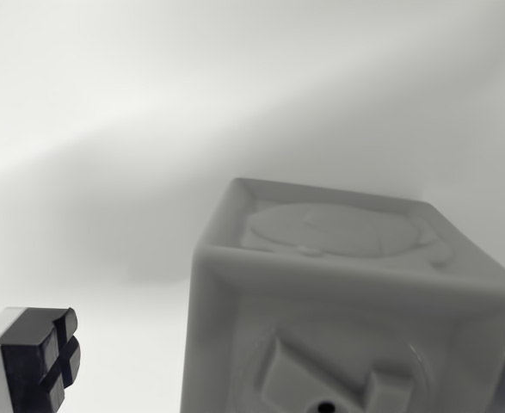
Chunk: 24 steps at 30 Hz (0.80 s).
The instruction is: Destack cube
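Plain white surface (149, 103), soft grey shadow across middle.

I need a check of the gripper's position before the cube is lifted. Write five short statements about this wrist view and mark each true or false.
1. The pale grey plastic cube fills the lower right of the wrist view. True.
2. The cube's top face has a round recessed relief. True.
3. The dark padded gripper finger touches the cube. False: it sits at the lower left, with a clear gap to the cube.
4. The cube is bright red. False: it is pale grey.
5. A second cube is visible beneath it. False: the frame cuts off the cube's lower part, so nothing under it shows.
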Motion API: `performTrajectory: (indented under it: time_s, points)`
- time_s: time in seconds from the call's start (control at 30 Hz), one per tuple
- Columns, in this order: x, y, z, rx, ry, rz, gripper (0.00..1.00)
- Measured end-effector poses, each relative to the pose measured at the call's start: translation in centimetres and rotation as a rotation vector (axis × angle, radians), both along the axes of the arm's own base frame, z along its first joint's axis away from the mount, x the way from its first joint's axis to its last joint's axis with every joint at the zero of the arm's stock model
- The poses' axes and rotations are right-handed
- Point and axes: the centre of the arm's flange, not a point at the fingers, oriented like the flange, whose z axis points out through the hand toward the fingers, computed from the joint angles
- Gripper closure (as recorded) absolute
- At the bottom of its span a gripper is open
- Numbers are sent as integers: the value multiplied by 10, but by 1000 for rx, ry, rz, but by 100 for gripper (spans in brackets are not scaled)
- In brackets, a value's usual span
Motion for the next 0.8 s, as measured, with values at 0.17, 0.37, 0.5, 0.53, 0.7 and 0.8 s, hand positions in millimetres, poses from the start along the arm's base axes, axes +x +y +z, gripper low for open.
performTrajectory:
  time_s: [0.17,0.37,0.5,0.53,0.7,0.8]
  points:
    - [0,0,10,0,-1,0,0]
    - [0,0,27,0,-2,0,0]
    - [0,0,40,0,-3,0,0]
    - [0,0,43,0,-3,0,0]
    - [0,0,61,-1,-4,0,0]
    - [0,0,73,-1,-5,0,0]
